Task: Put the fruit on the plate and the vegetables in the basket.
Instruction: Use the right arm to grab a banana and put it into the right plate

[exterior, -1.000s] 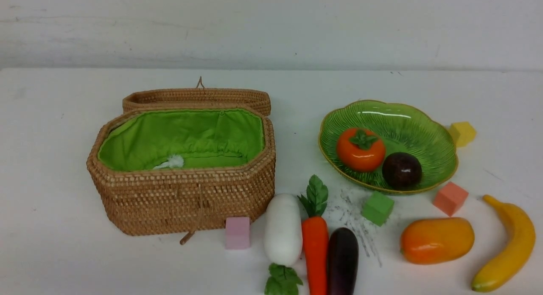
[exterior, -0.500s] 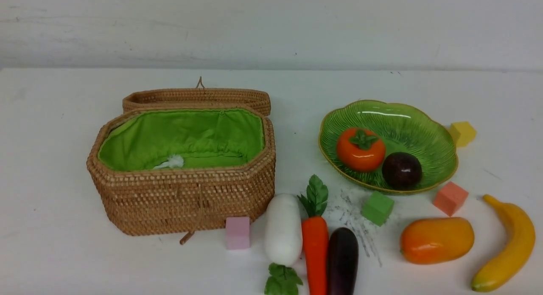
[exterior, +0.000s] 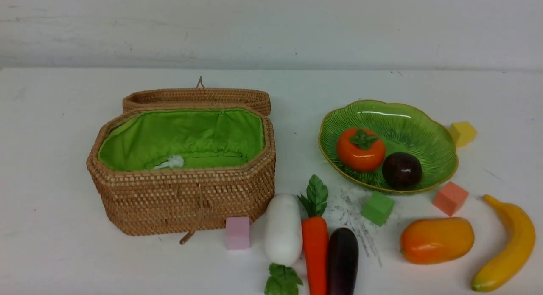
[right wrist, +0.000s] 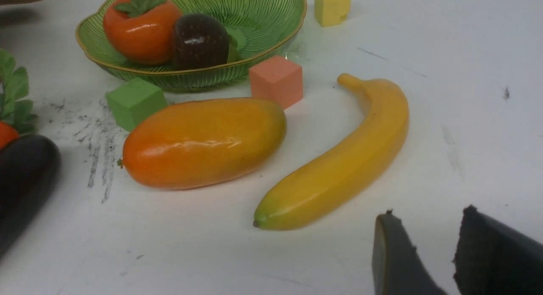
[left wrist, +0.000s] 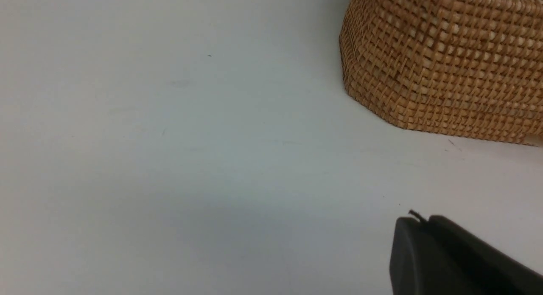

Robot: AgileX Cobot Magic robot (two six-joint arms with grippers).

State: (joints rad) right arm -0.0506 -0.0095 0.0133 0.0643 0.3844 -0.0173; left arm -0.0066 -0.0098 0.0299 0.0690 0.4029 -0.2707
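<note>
Front view: persimmon point(exterior: 360, 153) and mangosteen point(exterior: 402, 170) sit in the plate point(exterior: 424, 129); green cube point(exterior: 378, 208), coral cube point(exterior: 451, 198), mango point(exterior: 438, 240) and banana point(exterior: 511, 244) lie before it. Radish point(exterior: 283, 231), carrot point(exterior: 315, 252) and eggplant point(exterior: 342, 261) lie near the lidded-back basket point(exterior: 186, 201), pink cube point(exterior: 237, 233) by its front.

Left wrist view: left tool point(left wrist: 418, 218), tips together.

Right wrist view: right tool point(right wrist: 428, 212), tips apart, near the banana.

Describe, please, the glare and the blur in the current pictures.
Front view: a bright streak of glare on the plate, a small highlight on the mango; left wrist view: gripper soft and blurred; right wrist view: glare on the mango, too.
</note>
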